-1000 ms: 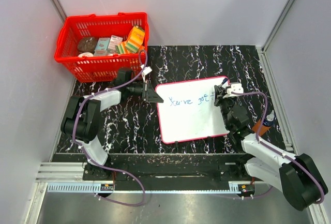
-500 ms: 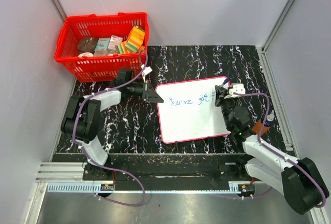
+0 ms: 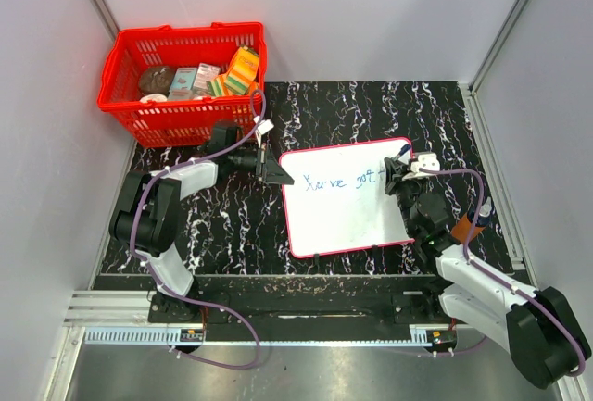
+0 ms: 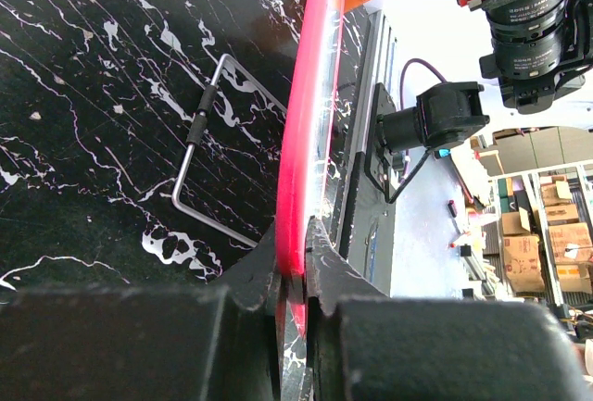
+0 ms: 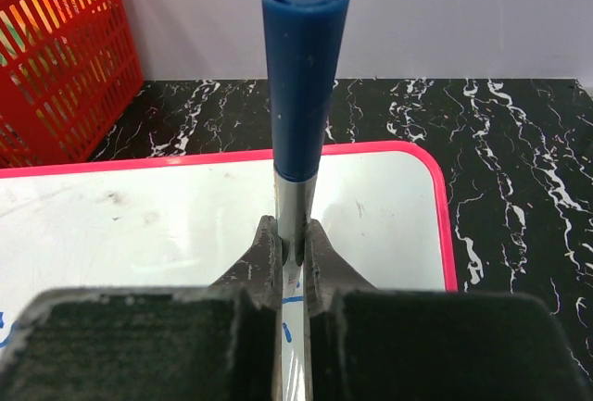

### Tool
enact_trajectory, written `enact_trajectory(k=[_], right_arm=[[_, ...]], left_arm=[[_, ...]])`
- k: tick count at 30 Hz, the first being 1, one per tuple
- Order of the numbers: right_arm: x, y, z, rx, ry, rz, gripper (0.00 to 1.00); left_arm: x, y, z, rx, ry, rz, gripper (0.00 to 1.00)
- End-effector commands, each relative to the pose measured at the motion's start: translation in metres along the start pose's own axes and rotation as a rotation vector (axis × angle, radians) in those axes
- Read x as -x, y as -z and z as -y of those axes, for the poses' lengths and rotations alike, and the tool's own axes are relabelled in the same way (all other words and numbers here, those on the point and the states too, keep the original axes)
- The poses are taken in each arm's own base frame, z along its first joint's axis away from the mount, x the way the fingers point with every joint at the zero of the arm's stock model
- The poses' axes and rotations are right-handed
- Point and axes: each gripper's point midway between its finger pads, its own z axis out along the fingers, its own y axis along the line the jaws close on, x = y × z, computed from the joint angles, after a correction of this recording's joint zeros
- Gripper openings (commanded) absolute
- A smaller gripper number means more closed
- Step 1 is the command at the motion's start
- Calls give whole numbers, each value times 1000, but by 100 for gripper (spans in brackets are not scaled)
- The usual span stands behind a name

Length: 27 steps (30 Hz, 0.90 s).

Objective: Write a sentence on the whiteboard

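Red-framed whiteboard (image 3: 345, 197) stands propped at a slant on the black marbled desk (image 3: 222, 225), seen from above. The blue sentence (image 3: 343, 179) crosses its upper half, unfinished.

Left wrist view: the left end effector (image 4: 295, 271) is clamped tight on the whiteboard's left frame edge.

Right wrist view: the right end effector (image 5: 292, 262) pinches a blue-topped marker (image 5: 301, 77) upright over the whiteboard's right end.

The remaining letters likely call for light, even tip pressure, small strokes and a firmly pinned whiteboard.

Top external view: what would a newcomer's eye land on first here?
The white whiteboard with a red frame stands propped up, centred on the black marbled table, bearing a blue handwritten line. The left fingers pinch its edge while the right fingers grip a blue-capped silver marker over it. A filled red plastic basket sits rear left.
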Motion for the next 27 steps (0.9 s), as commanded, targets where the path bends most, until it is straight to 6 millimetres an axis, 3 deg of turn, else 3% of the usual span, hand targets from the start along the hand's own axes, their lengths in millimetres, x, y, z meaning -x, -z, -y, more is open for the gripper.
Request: enact_trajectory(k=[1,17,27], right_arm=[[1,2,9,-40,-18,19,0],[29,-8,1,-22,-32,105,0],[15,-14,6,-44,1,75,0]], left_arm=[[0,-6,-29,139,-169,12,0],[-2,-6,-30,142,-166,7,0],[-1,-6,-29,143,-170,8,0]])
